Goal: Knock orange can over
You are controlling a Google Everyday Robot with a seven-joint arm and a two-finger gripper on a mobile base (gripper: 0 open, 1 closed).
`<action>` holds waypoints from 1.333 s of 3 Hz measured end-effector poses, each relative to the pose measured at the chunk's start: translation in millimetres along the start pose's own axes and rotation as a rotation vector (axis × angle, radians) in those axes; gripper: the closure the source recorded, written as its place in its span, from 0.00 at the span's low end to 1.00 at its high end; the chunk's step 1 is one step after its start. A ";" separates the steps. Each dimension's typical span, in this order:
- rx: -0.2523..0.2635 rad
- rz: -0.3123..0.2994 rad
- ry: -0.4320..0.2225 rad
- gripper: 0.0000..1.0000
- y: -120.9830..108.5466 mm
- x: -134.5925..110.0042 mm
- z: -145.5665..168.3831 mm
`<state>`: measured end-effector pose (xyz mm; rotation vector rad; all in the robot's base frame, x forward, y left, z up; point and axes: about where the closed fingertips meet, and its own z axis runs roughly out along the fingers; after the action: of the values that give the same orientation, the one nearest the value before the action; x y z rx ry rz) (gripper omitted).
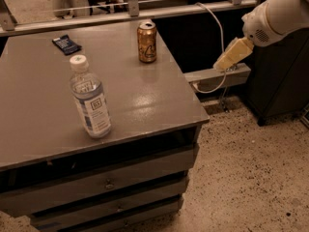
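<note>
Now, gripper: the pale yellow two-finger gripper (231,54) at the end of the white robot arm (277,13) hangs in the air off the right edge of the grey metal table (159,110), not over the top at all.
Gripper state: it has hold of nothing, and whether it is open or closed I cannot tell.
Orange can: the small orange-gold drink can with a silver rim (147,42) stands on the table's far right part, close to the right edge.
Can's axis: upright, its long axis vertical, so a push high on its side should tip it.
Key relation: the can lies to the left of the gripper in the camera view, at much the same height in the picture, and the two are well apart with the table edge between them.
Coming move: a sweep leftward across that edge looks like what is called for.
Bystanders: the clear plastic water bottle with a white cap (91,99) stands nearer the camera and further left; a dark flat packet (66,44) lies at the back left, both off that line.
</note>
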<state>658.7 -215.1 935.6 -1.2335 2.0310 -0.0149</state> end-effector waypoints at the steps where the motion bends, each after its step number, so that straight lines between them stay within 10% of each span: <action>1: 0.001 -0.009 -0.059 0.00 0.5 -9.2 8.1; 4: -0.038 -0.001 -0.401 0.00 -26.2 -90.0 76.8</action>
<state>747.6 -133.2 942.7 -1.1543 1.6880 0.2524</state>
